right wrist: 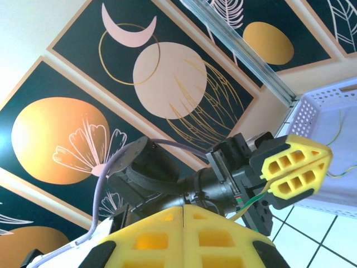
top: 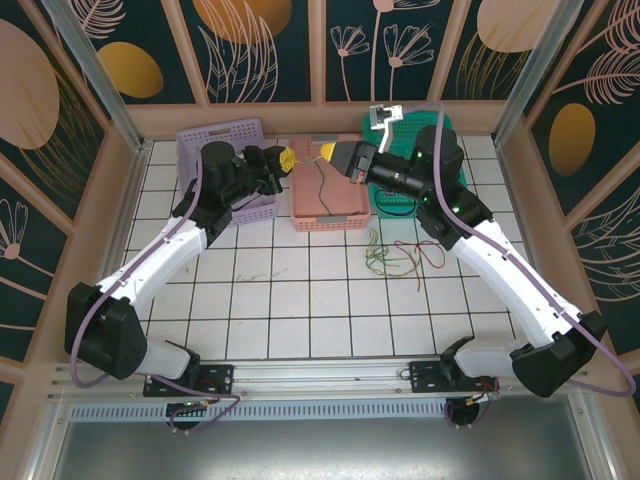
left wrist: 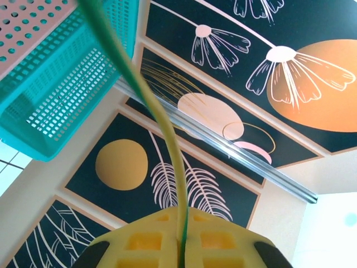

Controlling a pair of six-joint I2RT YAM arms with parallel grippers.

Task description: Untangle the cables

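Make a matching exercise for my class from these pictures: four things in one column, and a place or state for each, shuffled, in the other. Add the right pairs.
Things
1 lilac basket
2 pink basket
3 loose cables
4 left gripper

Places and states
A shut on a green cable
B lying on the white tiles, in front of the baskets
C leftmost in the row of baskets
D middle of the row, with a dark cable inside

Pairs: 1-C, 2-D, 3-B, 4-A
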